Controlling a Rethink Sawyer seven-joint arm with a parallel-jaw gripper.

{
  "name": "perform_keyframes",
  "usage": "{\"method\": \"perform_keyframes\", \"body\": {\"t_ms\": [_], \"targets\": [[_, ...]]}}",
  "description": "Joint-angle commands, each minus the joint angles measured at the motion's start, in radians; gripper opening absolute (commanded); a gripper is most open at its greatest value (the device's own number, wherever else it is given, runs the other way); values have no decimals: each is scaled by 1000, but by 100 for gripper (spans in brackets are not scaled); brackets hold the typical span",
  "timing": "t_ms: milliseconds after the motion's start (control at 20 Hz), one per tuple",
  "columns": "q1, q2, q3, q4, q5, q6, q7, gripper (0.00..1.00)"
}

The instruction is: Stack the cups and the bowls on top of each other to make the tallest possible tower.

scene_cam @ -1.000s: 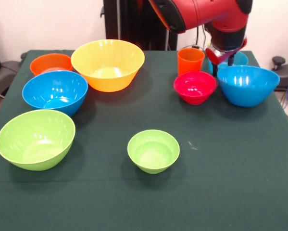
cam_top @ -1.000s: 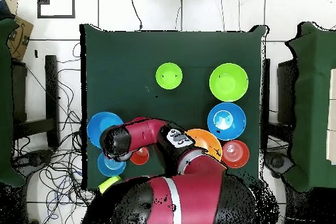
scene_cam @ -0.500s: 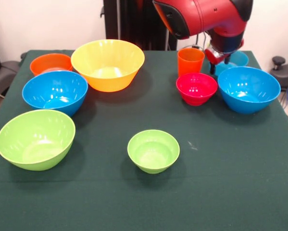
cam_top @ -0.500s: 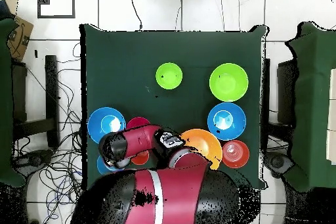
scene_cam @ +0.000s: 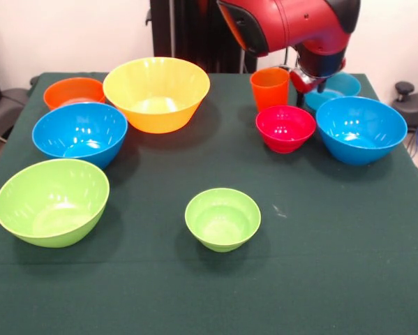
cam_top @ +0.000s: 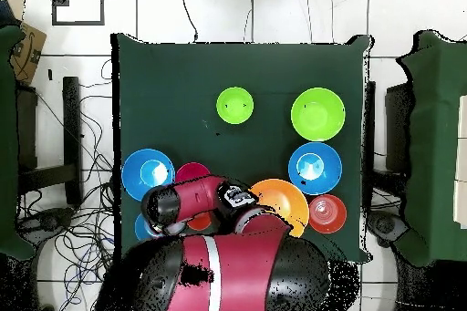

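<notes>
1. Key relation: the hand (scene_cam: 313, 82) hangs between the orange cup (scene_cam: 269, 88) and the small teal-blue bowl (scene_cam: 332, 88) at the back of the counter (scene_cam: 320, 265). In the front view the cup is just beside the hand on its picture-left; the small blue bowl is right behind and under it.
2. The cup stands upright, long axis vertical, mouth up. Judgement: it's the nearest graspable piece, a short sideways shift away.
3. The red-pink bowl (scene_cam: 285, 127) and the large blue bowl (scene_cam: 361, 128) sit just camera-side of the hand, both mouth up and apart from it.
4. Hand state: open. The fingers show below the wrist housing in the front view, but the arm (cam_top: 187, 200) covers them from overhead. Nothing visibly held.
5. Arm pose: forearm roughly level, wrist pointing down at a tilt, low over the back row.
6. Other bowls are well away from the hand: yellow bowl (scene_cam: 156, 93), orange bowl (scene_cam: 74, 91), second blue bowl (scene_cam: 79, 132), large lime bowl (scene_cam: 51, 201), small green bowl (scene_cam: 222, 218). No tower started.
</notes>
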Motion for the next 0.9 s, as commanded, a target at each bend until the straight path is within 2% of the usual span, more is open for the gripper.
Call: {"method": "perform_keyframes", "body": {"t_ms": [50,900], "targets": [[27,46,-14,-17,34,-21,169,100],[41,139,-7,-67,16,-97,169,100]]}}
